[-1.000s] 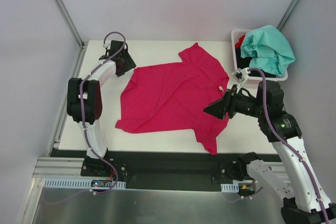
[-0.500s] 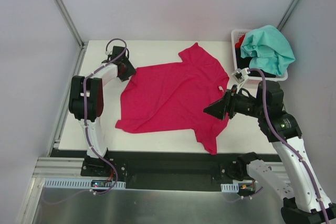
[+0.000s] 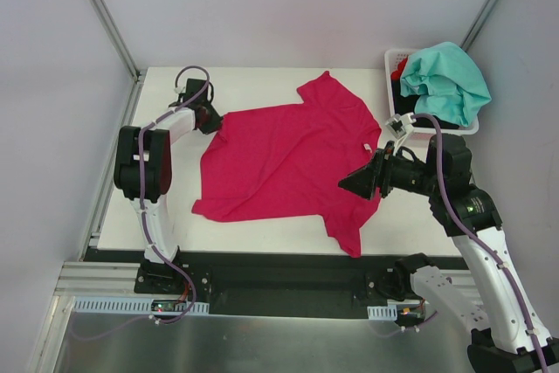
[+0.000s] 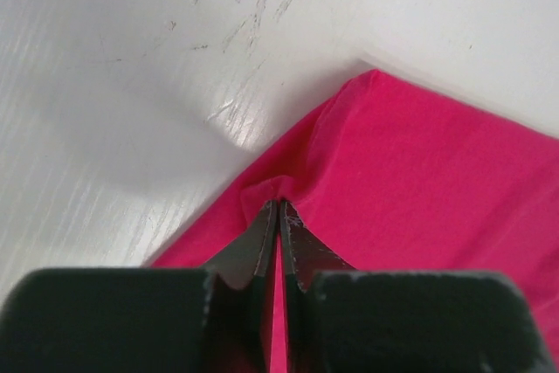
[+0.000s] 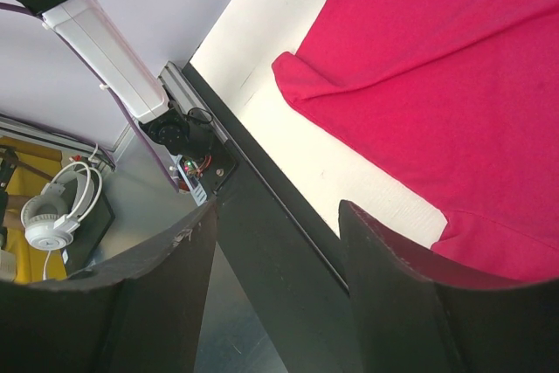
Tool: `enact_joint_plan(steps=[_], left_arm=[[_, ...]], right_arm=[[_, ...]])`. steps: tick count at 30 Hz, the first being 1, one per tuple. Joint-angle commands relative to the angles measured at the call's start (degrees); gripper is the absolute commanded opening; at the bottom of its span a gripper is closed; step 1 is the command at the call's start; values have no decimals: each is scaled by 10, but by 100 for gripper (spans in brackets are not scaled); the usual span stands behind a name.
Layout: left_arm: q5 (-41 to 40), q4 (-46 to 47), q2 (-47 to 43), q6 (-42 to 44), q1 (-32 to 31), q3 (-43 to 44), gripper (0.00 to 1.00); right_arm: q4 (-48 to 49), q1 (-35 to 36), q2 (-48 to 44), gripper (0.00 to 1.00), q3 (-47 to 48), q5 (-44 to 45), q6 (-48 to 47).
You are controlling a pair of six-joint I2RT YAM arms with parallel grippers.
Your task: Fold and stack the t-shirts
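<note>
Teal t-shirt (image 3: 445, 80) heaped on white basket (image 3: 390, 62) at far right corner, red shirt (image 3: 400, 68) and black shirt (image 3: 409, 93) inside. Magenta t-shirt (image 3: 288, 163) flat on white surface (image 3: 262, 85), far hem corner clenched in left gripper (image 3: 213, 119) jaws; right gripper (image 3: 345, 184) jaws released beside collar. Pale walls (image 3: 288, 6) around.

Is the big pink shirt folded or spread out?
Spread out: the magenta-pink t-shirt lies flat on the white table, both sleeves showing. The left claw pinches one corner.
</note>
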Motion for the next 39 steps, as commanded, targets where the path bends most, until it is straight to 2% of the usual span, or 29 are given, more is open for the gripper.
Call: enact_joint_plan(steps=[1, 3, 6, 14, 22, 30, 39], left_arm=[[14, 8, -4, -4, 9, -10, 0], [16, 10, -6, -4, 9, -13, 5], [15, 12, -7, -6, 9, -17, 0], [7, 7, -21, 16, 20, 2, 0], [7, -33, -2, 46, 37, 90, 0], [48, -61, 68, 100, 48, 219, 0], [46, -68, 89, 111, 63, 224, 0]], right_arm=[[4, 3, -2, 61, 24, -14, -4], [5, 3, -4, 61, 24, -15, -5], [4, 3, -4, 62, 24, -15, -4], [5, 3, -2, 62, 23, -16, -5], [7, 3, -3, 62, 22, -19, -3], [6, 3, -3, 62, 22, -22, -4], [-3, 4, 2, 62, 28, -29, -7]])
